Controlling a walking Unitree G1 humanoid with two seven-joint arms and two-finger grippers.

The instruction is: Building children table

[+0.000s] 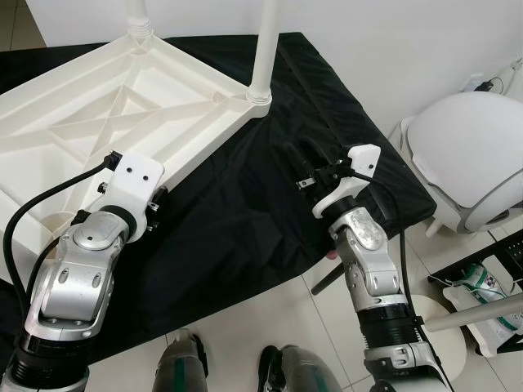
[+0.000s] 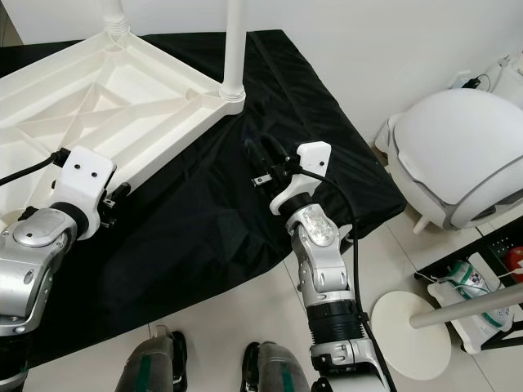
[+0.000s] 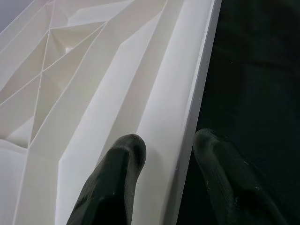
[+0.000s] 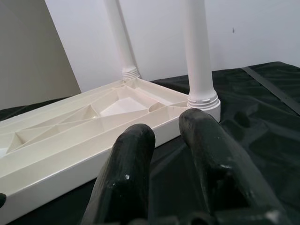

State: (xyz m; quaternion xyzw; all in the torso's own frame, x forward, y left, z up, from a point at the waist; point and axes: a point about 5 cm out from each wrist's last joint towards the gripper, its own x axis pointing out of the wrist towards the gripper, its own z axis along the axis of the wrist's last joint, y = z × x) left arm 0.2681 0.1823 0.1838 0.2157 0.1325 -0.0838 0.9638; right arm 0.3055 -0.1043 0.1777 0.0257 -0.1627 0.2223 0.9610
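White ribbed plastic tabletop (image 1: 106,106) inverted on black cloth (image 1: 245,204) (sockets up for legs). Left gripper (image 3: 164,164) open, straddling near rim; right gripper (image 4: 164,150) open, empty, right of tabletop.

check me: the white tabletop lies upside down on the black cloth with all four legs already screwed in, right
Not quite: only two legs stand screwed into the upside-down white tabletop on the black cloth, as the left eye view shows; the near corners hold none.
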